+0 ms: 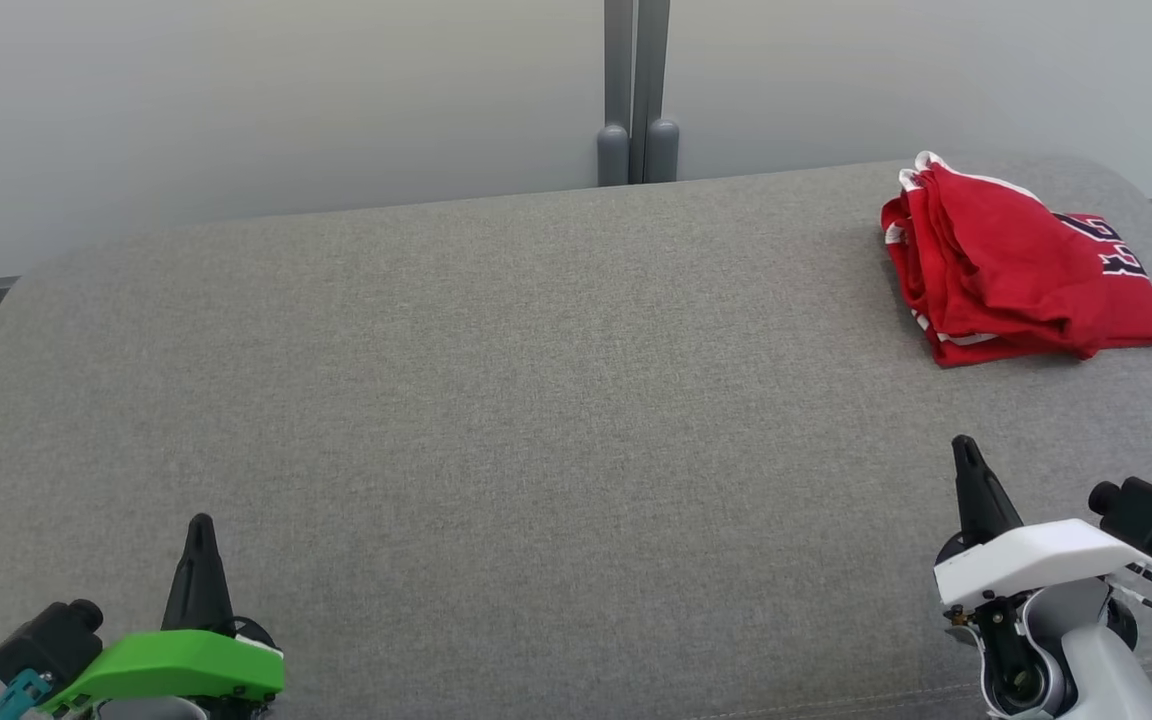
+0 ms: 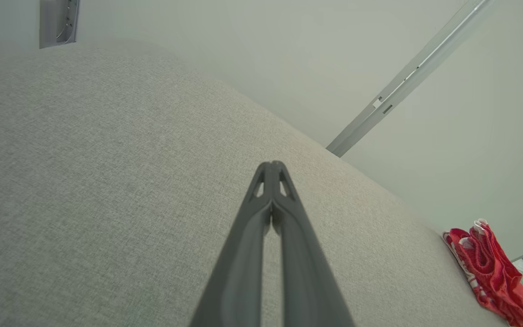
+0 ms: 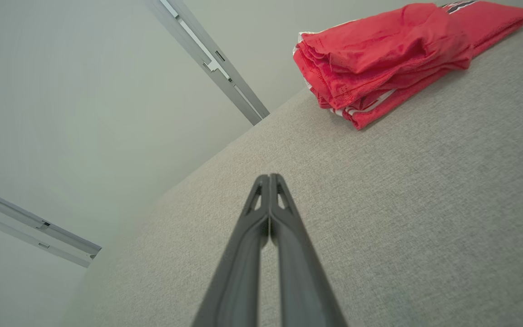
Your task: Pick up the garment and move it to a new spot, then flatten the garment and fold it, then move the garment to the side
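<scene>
The garment (image 1: pixel 1016 262) is a red jersey with white trim and dark lettering, folded into a thick bundle at the far right of the grey padded surface (image 1: pixel 536 400). It also appears in the left wrist view as a garment (image 2: pixel 493 272) at the lower right, and in the right wrist view as a garment (image 3: pixel 393 50) at the top right. My left gripper (image 1: pixel 201 525) rests at the lower left, shut and empty, far from the jersey. My right gripper (image 1: pixel 964 445) sits at the lower right, shut and empty, a short way in front of the bundle.
A pale wall rises behind the surface, with a grey vertical post (image 1: pixel 636 90) at the middle of the back edge. The surface's rounded corners fall away at the far left and far right. Wide bare fabric lies between the two grippers.
</scene>
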### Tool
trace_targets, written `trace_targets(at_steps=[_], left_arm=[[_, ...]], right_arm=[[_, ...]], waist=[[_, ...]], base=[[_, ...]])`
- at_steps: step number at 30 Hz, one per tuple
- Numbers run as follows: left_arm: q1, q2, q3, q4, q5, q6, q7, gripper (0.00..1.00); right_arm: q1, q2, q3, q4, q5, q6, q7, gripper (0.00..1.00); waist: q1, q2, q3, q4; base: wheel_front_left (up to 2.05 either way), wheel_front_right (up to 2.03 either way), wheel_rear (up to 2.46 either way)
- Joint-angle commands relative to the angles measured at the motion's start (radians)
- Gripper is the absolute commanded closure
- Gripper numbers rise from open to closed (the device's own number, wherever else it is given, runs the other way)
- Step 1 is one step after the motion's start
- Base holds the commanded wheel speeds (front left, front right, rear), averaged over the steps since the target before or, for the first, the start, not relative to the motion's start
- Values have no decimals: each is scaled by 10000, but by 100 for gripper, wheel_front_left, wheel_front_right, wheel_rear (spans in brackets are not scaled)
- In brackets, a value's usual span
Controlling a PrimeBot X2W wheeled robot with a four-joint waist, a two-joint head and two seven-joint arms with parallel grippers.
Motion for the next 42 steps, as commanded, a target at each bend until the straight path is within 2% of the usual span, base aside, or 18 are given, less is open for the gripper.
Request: trace_targets(at_steps=[1, 18, 42], left_arm=[[-376, 50, 45, -47, -304, -67, 68, 100], [-1083, 61, 126, 413, -2546, -140, 522, 100], [-1863, 73, 227, 920, -5036, -221, 1037, 100]], right_arm=[[-345, -52, -54, -29, 322, -2, 83, 100], [-991, -72, -284, 487, 2509, -1, 755, 100], [-1695, -97, -535, 1078, 4959, -1, 1505, 100]], waist=[[0, 0, 5, 1], [0, 0, 82, 17], [0, 0, 187, 37]], base=[[0, 0, 0], [0, 0, 0], [0, 0, 0]])
